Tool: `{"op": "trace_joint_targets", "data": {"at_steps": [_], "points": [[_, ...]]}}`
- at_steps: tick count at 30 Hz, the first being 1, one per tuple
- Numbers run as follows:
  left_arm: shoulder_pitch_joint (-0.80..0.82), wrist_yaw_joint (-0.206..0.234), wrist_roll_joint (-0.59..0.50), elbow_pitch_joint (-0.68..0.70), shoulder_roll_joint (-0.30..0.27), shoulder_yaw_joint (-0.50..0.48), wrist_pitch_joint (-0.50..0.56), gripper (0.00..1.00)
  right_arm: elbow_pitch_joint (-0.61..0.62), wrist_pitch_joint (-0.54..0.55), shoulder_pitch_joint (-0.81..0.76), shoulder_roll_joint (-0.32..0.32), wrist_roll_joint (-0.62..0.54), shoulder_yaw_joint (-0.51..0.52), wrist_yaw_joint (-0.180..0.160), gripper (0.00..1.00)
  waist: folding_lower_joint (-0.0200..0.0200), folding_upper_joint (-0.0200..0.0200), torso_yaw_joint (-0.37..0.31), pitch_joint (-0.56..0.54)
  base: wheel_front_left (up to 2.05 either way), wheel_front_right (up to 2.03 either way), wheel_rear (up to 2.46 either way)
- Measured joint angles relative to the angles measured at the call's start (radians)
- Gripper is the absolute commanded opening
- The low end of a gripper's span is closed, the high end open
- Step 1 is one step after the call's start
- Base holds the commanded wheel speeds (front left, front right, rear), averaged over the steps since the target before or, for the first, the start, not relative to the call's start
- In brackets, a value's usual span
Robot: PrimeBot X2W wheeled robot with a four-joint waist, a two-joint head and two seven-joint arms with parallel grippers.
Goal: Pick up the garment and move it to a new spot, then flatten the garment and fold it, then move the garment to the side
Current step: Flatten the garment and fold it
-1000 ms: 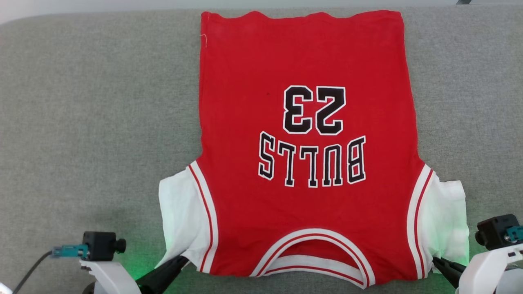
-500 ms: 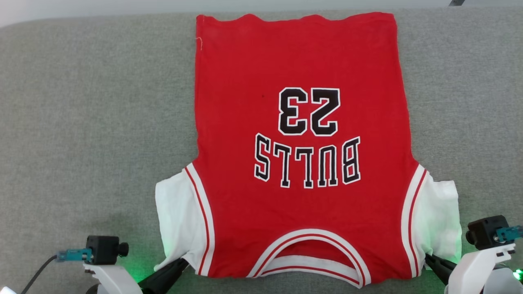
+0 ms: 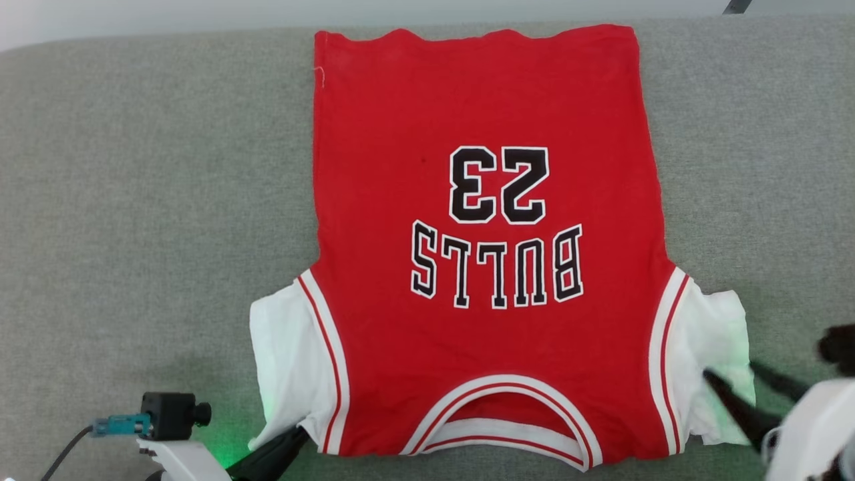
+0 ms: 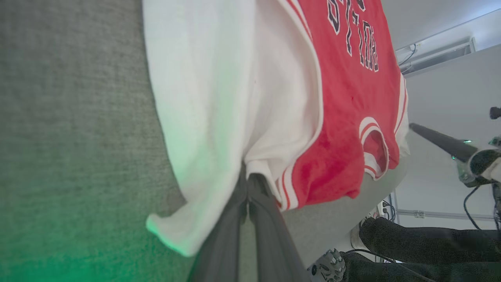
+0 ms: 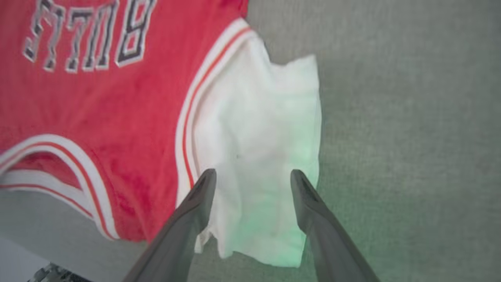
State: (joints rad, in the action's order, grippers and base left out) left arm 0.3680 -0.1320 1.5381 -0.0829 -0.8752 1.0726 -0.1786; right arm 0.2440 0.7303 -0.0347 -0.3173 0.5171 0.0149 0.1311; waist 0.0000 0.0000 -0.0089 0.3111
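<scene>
We see the jersey (image 3: 481,234) lying flat on the grey cushion (image 3: 133,200), printed side up, its neck at the near edge; our left gripper (image 4: 247,182) is pressed together and pinches the corner of one white shoulder flap; our right gripper (image 5: 252,174) is spread apart over the other white flap, gripping nothing.

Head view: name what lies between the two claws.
The collar end of the jersey spans the stretch from left claw to right claw, shown in the head view.
</scene>
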Motion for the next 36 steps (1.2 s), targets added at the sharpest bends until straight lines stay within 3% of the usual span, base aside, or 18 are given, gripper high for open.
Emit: {"op": "trace_joint_targets", "data": {"at_steps": [6,11,18,23,30,36], "points": [[0.007,0.0,-0.029,0.038,-0.012,0.002,-0.008,0.0,0.272,0.177,0.048,-0.007,0.106,0.149,0.0,1.0,0.0,0.0,0.017,0.021,0.0,0.0,0.0],[0.034,0.0,-0.058,0.069,-0.015,0.007,-0.008,0.0,0.291,0.3,0.257,-0.022,0.139,0.196,0.0,1.0,0.0,0.0,0.039,0.052,0.0,0.0,0.0],[0.104,0.0,-0.108,0.113,-0.008,0.015,0.002,0.0,-0.007,0.368,0.674,-0.013,0.017,0.09,0.0,1.0,0.0,0.0,0.076,0.121,0.0,0.0,0.0],[0.158,0.0,-0.127,0.133,0.006,0.027,0.006,0.0,-0.27,0.343,0.939,-0.006,-0.135,0.055,0.0,1.0,0.0,0.0,0.115,0.18,0.0,0.0,0.0],[0.218,-0.005,-0.142,0.16,0.02,0.055,0.001,0.0,-0.6,0.334,1.176,0.008,-0.323,0.091,0.0,1.0,0.0,0.0,0.178,0.259,0.0,0.0,0.0],[0.258,-0.011,-0.15,0.196,0.015,0.078,-0.025,0.0,-0.757,0.339,1.287,0.012,-0.46,0.143,0.0,1.0,0.0,0.0,0.214,0.332,0.0,0.0,0.0]]}}
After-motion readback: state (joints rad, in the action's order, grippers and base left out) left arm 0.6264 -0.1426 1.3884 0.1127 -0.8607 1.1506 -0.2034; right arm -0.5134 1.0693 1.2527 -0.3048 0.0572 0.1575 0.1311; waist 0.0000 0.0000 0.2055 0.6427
